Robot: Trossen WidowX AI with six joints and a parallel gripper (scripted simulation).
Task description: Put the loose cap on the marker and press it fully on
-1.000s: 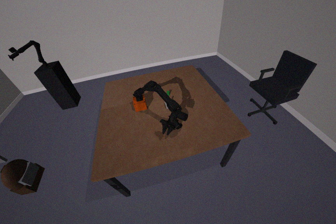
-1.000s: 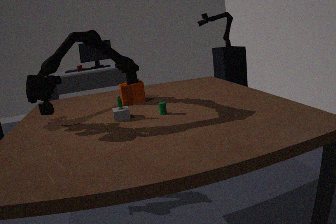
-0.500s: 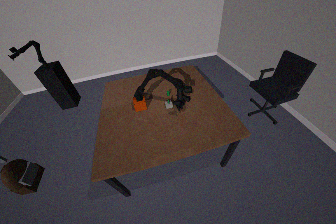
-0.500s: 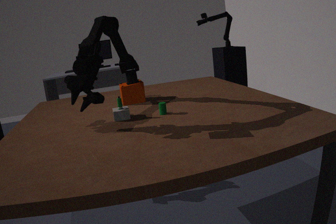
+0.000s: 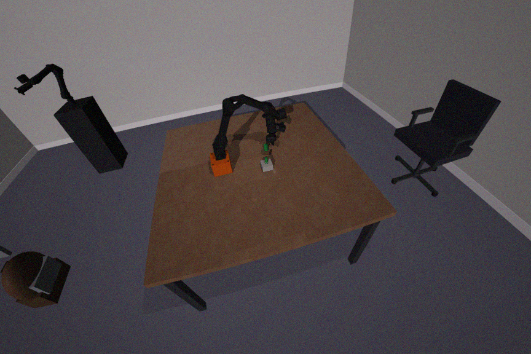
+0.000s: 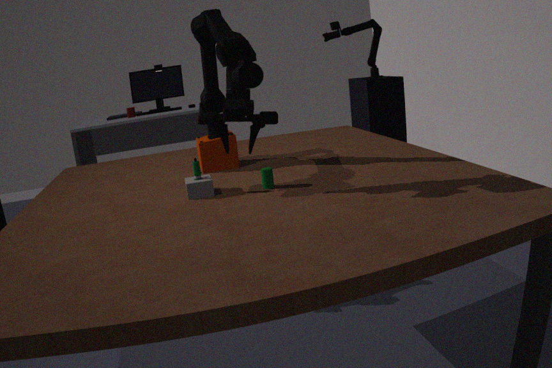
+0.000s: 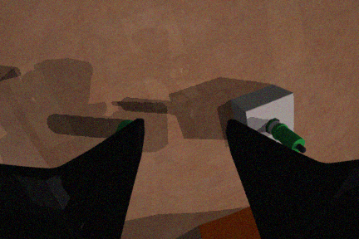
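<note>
And here's the gripper [image 5: 268, 149] [image 6: 239, 153] [image 7: 186, 126], up above the table, fingers parted, tips pointing down, nothing between them! In the exterior view it hangs just above centre; in the wrist view its two dark fingers rise from the lower left and lower right.

Right by it, the cap [image 5: 265, 147] [image 6: 267, 177] [image 7: 124, 126], green, standing loose on the table in the middle of the exterior frame. The wrist view shows only a sliver of it, peeking out behind the left-hand fingertip.

Over to the block [image 5: 267, 167] [image 6: 199, 188] [image 7: 272, 109], pale grey, left of the cap in the exterior view and at the right side of the wrist frame. Up from it stands the marker [image 5: 266, 160] [image 6: 197, 168] [image 7: 287, 135], green with a dark tip, and it's uncapped!

Behind them in the exterior view, the arm [image 5: 243, 99] [image 6: 209, 58] rises from its orange base [image 5: 221, 168] [image 6: 217, 154] [image 7: 230, 225], all on the brown table [image 5: 265, 208] [image 6: 249, 257] [image 7: 187, 32]. Farther out, a chair [image 5: 456, 114] sits at the right of the top view, and a monitor [image 6: 156, 84] at the upper left of the exterior one.
</note>
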